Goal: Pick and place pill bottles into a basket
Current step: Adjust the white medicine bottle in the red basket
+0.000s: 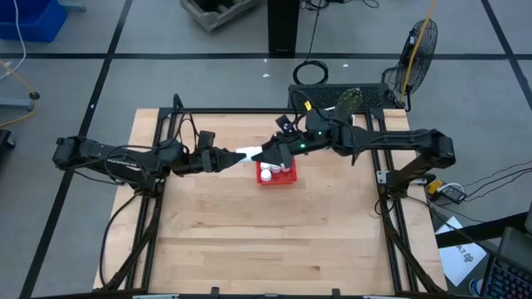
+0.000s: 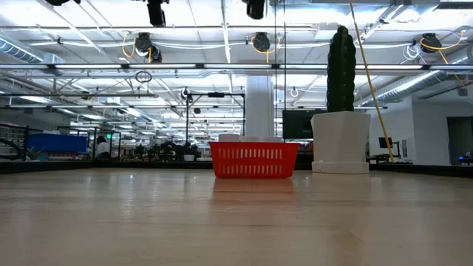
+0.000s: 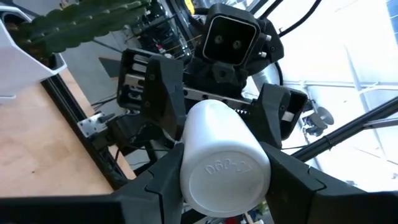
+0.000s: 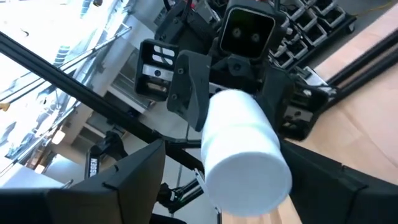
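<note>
High view shows both arms meeting above the middle of the wooden table (image 1: pixel 249 241), the left gripper (image 1: pixel 235 156) reaching in from the left and the right gripper (image 1: pixel 268 153) from the right. Between them a white pill bottle (image 1: pixel 249 154) lies roughly level, high above the red basket (image 1: pixel 277 175), which sits on the table a little behind centre. At least two more pill bottles (image 1: pixel 266 174) stand inside the basket, their white caps showing.

From the left wrist, the left gripper's (image 3: pixel 227 186) fingers (image 3: pixel 155 183) press against both sides of the bottle (image 3: pixel 221 155), whose flat embossed end faces this camera, so this gripper pinches it. Beyond it the right gripper (image 3: pixel 217 115) faces the bottle's far end, its fingers (image 3: pixel 158 93) standing to either side of that end; whether they touch the bottle I cannot tell.

From the right wrist, the right gripper's (image 4: pixel 217 186) own fingers (image 4: pixel 124 180) are spread, with a clear gap to the bottle (image 4: pixel 242 152) only on the left side of the picture. The left gripper (image 4: pixel 239 93) shows behind, clamped on the other end.

Low view shows the basket (image 2: pixel 253 159) resting on the table (image 2: pixel 236 222), with white bottle tops (image 2: pixel 240 138) just above its rim. Beside it, apart, stands a white planter pot (image 2: pixel 341 142) with a tall cactus (image 2: pixel 341 70). Neither gripper appears in this view.
</note>
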You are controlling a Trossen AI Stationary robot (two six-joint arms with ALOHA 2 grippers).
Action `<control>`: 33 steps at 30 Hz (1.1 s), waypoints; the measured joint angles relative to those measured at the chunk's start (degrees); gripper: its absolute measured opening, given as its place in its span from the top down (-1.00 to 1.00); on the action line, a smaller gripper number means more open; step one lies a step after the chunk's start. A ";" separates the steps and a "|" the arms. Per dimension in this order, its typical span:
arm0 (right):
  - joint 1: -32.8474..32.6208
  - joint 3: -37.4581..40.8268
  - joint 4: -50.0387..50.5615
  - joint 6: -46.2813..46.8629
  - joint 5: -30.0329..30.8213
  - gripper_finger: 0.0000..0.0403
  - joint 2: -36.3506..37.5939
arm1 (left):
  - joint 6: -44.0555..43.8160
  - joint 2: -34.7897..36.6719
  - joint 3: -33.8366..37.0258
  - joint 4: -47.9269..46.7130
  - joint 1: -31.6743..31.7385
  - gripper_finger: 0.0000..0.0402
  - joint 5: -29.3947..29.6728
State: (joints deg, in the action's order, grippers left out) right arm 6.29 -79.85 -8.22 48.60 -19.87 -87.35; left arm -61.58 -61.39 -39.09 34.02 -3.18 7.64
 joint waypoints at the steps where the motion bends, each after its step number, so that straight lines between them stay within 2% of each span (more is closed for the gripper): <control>1: 0.01 0.01 -0.68 0.07 0.01 -0.44 -0.12 | -0.15 0.00 0.00 0.00 0.00 0.12 -0.02; 6: 0.14 0.04 -1.52 0.24 0.04 -0.28 -0.11 | -0.19 0.00 -0.07 0.43 0.00 0.11 -0.11; 13: 0.17 0.09 -1.50 -0.02 -0.77 0.22 -0.11 | 0.04 0.02 -0.07 0.80 0.01 0.07 -1.20; 18: 0.17 0.09 -1.32 -0.16 -0.94 0.23 -0.06 | 0.30 0.02 -0.07 0.64 0.29 0.04 -1.72; 27: 0.08 -0.07 5.15 -1.31 -1.84 0.23 2.31 | 4.56 4.39 0.07 -2.01 3.29 -0.43 -8.96; 33: 0.62 -0.09 17.68 -4.37 0.75 0.23 4.26 | 6.72 9.56 0.09 -9.94 5.60 -0.61 -10.64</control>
State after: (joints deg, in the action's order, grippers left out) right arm 6.91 -79.94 9.46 44.23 -19.13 -83.09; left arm -54.86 -51.82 -39.00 24.07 2.42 -3.00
